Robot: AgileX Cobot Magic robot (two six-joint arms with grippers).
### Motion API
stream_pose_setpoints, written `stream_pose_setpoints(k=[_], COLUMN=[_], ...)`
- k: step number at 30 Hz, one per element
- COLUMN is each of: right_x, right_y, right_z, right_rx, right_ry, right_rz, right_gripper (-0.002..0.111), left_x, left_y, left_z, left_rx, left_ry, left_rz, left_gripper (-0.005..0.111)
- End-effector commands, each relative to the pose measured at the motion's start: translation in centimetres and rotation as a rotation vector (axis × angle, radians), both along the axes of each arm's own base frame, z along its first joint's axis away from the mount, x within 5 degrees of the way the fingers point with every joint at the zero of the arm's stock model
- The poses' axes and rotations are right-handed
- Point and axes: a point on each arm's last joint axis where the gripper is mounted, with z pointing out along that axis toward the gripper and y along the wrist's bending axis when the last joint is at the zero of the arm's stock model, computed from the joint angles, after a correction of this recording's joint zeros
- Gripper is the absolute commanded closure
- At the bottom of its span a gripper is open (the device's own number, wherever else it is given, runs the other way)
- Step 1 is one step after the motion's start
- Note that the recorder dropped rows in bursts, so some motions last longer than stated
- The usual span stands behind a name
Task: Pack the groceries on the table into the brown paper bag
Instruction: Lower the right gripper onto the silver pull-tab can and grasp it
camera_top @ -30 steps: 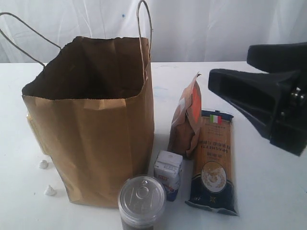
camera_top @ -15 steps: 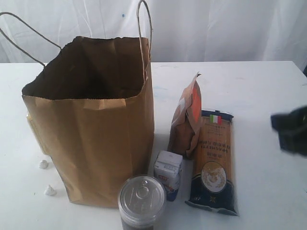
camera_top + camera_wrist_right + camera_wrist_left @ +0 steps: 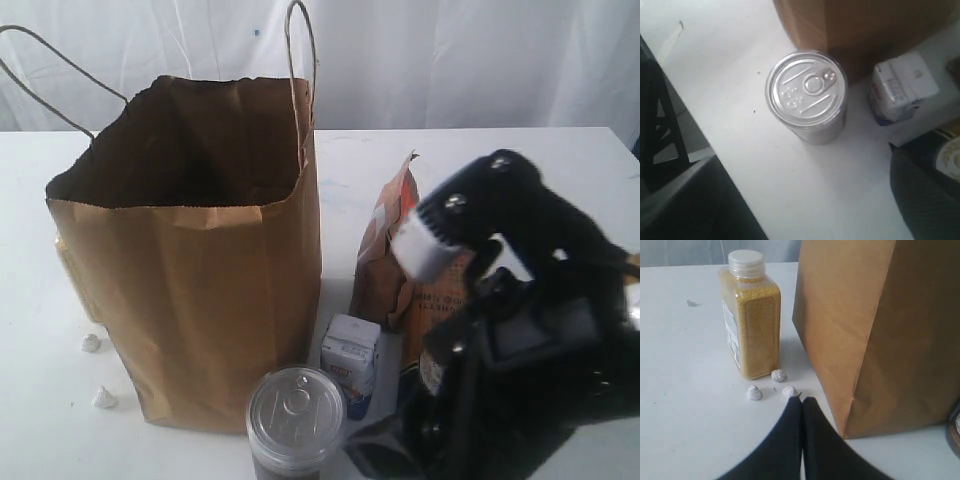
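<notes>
Our right hand (image 3: 805, 155), spread wide and empty, is the nearer one to the upright silver-topped can (image 3: 296, 408), which stands at about 9 o'clock from it in the exterior view.

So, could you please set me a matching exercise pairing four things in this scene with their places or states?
Things:
1. tall brown kraft paper bag
2. round silver-topped can
3. clear white-capped bottle of yellow grain
4. black left gripper

States:
A. closed tight, gripping nothing
B. pull-ring lid facing up
C. upright, open at the top
D. beside three small white lumps

Pairs: 1-C, 2-B, 3-D, 4-A.
</notes>
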Motion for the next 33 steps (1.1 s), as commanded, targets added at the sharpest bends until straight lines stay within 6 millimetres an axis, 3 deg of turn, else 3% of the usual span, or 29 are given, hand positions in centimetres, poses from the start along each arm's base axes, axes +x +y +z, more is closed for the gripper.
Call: stream_pose_setpoints(k=[1, 8, 13, 20, 26, 33], right_x=[0.8, 1.8, 2.9, 3.6, 3.8, 4.1], right_y=[2.8, 5.8, 7.1, 7.8, 8.2, 8.7], right_z=[-1.0, -3.8, -4.6, -5.4, -5.6, -7.3], right_rx=[-0.084, -0.182, -0.191, -0.212, -0.182, -0.238], right_ry=[-0.013, -0.013, -0.037, -0.052, -0.055, -0.006], right_rz=[0.090, 0.156, 0.154, 0.154, 0.136, 0.141], right_gripper=[0.024, 0.024, 0.023, 0.005, 0.005, 0.005], left_x=[0.0, 0.0, 0.0, 0.0, 0.0, 0.0], left_y=[0.0, 0.0, 0.0, 0.0, 0.0, 0.0], left_z=[-0.2, -0.2, -0.2, -0.2, -0.2, -0.2], left_rx=[-0.003, -0.003, -0.003, -0.005, -0.005, -0.005], left_ry=[0.005, 0.005, 0.005, 0.006, 0.006, 0.006], left_rz=[0.000, 0.000, 0.000, 0.000, 0.000, 0.000], left_gripper=[0.107, 0.107, 0.107, 0.107, 0.107, 0.107])
